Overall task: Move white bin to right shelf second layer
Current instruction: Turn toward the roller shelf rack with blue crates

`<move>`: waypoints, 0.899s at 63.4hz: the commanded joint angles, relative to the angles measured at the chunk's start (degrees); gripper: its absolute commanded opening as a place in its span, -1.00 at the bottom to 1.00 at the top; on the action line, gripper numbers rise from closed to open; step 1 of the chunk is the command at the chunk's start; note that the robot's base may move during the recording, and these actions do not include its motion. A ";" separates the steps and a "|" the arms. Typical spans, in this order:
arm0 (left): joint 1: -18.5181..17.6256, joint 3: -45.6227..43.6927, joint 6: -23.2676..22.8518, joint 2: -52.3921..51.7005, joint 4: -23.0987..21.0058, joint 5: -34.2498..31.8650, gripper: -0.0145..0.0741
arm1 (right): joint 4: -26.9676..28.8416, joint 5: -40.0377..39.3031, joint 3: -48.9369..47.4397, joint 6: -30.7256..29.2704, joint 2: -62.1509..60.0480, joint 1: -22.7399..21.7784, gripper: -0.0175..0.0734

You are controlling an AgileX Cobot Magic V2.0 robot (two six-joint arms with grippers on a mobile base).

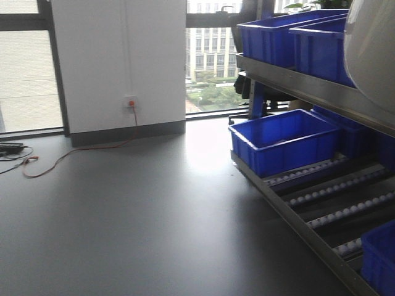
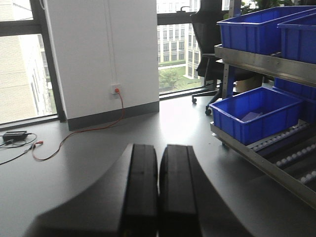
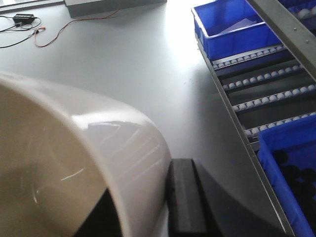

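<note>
The left gripper [image 2: 159, 158] points level across the room, its two black fingers [image 2: 140, 187] pressed flat together with nothing between them. The right gripper [image 3: 143, 197] angles downward, clamped over the wall of the white bin [image 3: 74, 138], one black finger [image 3: 183, 197] outside and the other dark inside the rim.

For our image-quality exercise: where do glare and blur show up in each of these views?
Front view: daylight glares off the floor; the near white bin is blurred. Left wrist view: the shut left gripper looks soft. Right wrist view: highlights streak the bin's glossy wall.
</note>
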 commanded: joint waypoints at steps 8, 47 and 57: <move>-0.32 2.11 -0.20 -0.80 -0.31 -4.91 -0.48 | 0.11 -5.48 -1.97 0.05 0.00 -0.35 -0.49; -0.32 2.11 -0.20 -0.80 -0.31 -4.91 -0.48 | 0.11 -5.48 -1.97 0.05 0.00 -0.35 -0.49; -0.32 2.11 -0.20 -0.80 -0.31 -4.91 -0.48 | 0.11 -5.48 -1.97 0.05 0.00 -0.35 -0.49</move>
